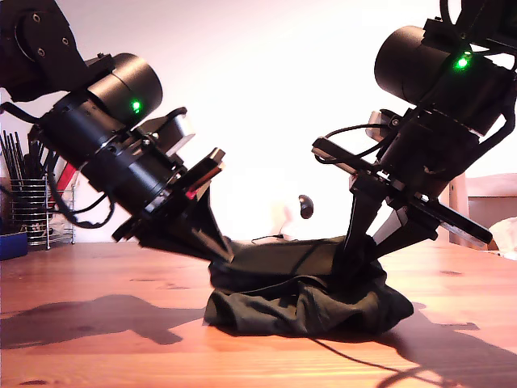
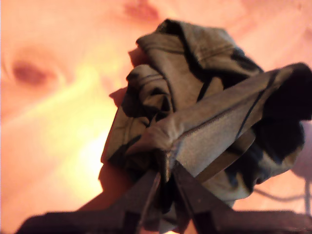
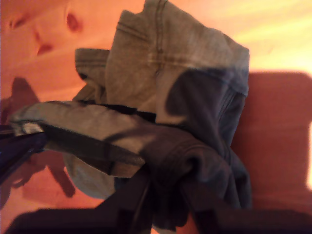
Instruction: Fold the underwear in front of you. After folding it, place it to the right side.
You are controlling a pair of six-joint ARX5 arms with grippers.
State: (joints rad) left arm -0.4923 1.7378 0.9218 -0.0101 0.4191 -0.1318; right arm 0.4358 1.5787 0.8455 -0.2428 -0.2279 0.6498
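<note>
The underwear (image 1: 307,303) lies bunched in a dark heap on the wooden table (image 1: 97,339), near the middle of the exterior view, its lower part on the wood and its upper edge lifted between my two arms. A thin dark cord (image 1: 347,356) trails from under the heap across the table toward the camera.

My first gripper (image 2: 165,178) is pinched tight on a fold of the cloth's hem, which stretches taut away from the jaws. My second gripper (image 3: 163,187) is likewise clamped on a bunched ridge of the garment. In the exterior view one arm comes down at the heap's left edge and the other at its right; the wrist views do not tell me which is which.

Farther back, at the exterior view's left, a wire rack (image 1: 36,214) holds upright dark utensils beside a blue box (image 1: 12,242). A small dark round object (image 1: 306,207) sits against the bright wall behind the heap.
</note>
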